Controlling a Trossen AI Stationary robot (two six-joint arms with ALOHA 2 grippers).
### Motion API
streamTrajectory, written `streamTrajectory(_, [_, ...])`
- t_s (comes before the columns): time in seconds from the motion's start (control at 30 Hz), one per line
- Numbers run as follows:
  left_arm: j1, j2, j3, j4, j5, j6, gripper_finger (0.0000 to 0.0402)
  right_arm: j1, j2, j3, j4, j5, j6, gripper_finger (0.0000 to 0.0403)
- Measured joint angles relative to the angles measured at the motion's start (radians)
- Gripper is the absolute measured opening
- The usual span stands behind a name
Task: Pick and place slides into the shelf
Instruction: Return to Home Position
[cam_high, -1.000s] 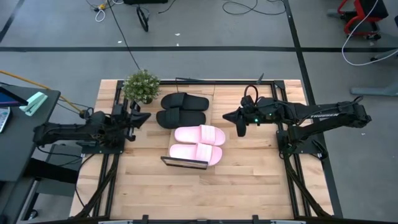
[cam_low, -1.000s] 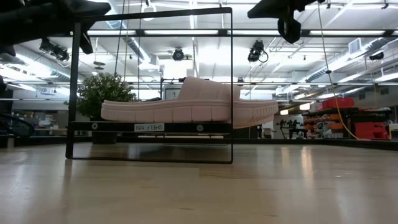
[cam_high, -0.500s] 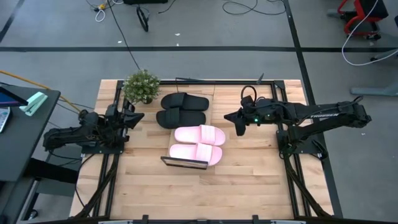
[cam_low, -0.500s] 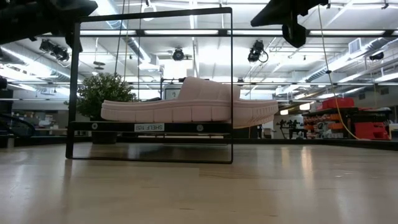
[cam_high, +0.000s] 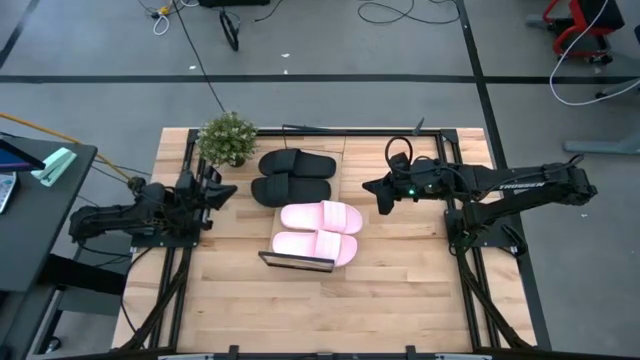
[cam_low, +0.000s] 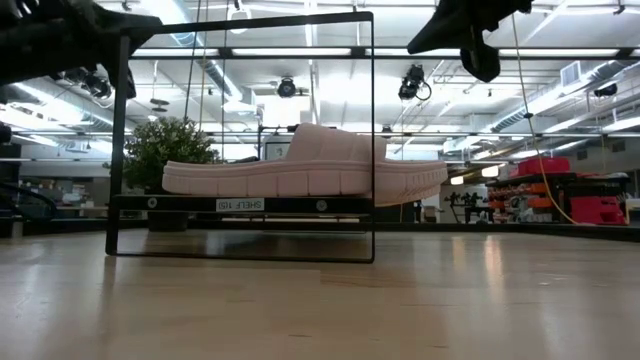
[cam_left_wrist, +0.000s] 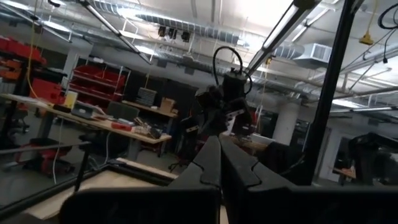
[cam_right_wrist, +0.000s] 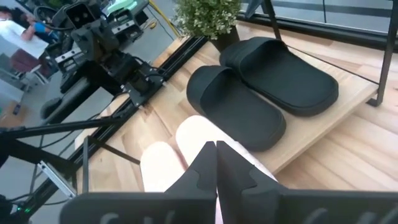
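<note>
**Slides all on shelf, both grippers empty**

Slides: four, open-toe, one broad strap each. The black pair (cam_high: 297, 162) is matte. The two lie side by side, touching, crosswise on the shelf (cam_high: 297, 262) at the end nearer the bench's back edge. The pink pair (cam_high: 321, 216) is pale and lies the same way, side by side & touching, at the end nearer the front edge. In the low view, one pink slide pokes out past the wire frame on one side.

The shelf is a light-wood plank w/ thin black wire frame ends. It stands mid-bench (cam_high: 400, 300), running front to back. A potted plant (cam_high: 228, 138) sits at the bench's back-left corner, near the black pair but apart from it.

The left gripper (cam_high: 230, 188) hangs over the bench's left side, just in front of the plant. Its fingers are pressed together, holding nothing. The right gripper (cam_high: 385, 205) hangs over the back-right part of the bench, just beside the shelf. Its fingers are also pressed together & empty. Its wrist view looks down on both pairs.

Vs. 1 sec ago:
- Slides & shelf: same pos.
- Left arm: folded back a little toward the bench's left edge. In the low view it now sits lower & more tilted.
- Right gripper: approx. same spot from above. In the low view it has shifted slightly sideways & tilted.
</note>
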Motion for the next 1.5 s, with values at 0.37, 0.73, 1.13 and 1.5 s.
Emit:
streamTrajectory(0.37, [-0.001,-0.001,-0.001,-0.132,0.026,0.032,0.0001,0.0,0.0,0.0,-0.015,0.012,0.025,0.0001])
streamTrajectory(0.73, [-0.051,-0.001,-0.002,-0.335,0.035,0.039,0.0001,0.0,0.0,0.0,-0.022,0.014,0.041,0.0001])
streamTrajectory(1.13, [-0.066,-0.001,-0.002,-0.368,0.037,0.051,0.0006,0.0,0.0,0.0,-0.023,0.014,0.02,0.0001])
streamTrajectory(1.5, [-0.066,-0.001,-0.002,-0.367,0.036,0.024,0.0034,0.025,0.0,0.0,-0.097,0.014,-0.146,0.0001])
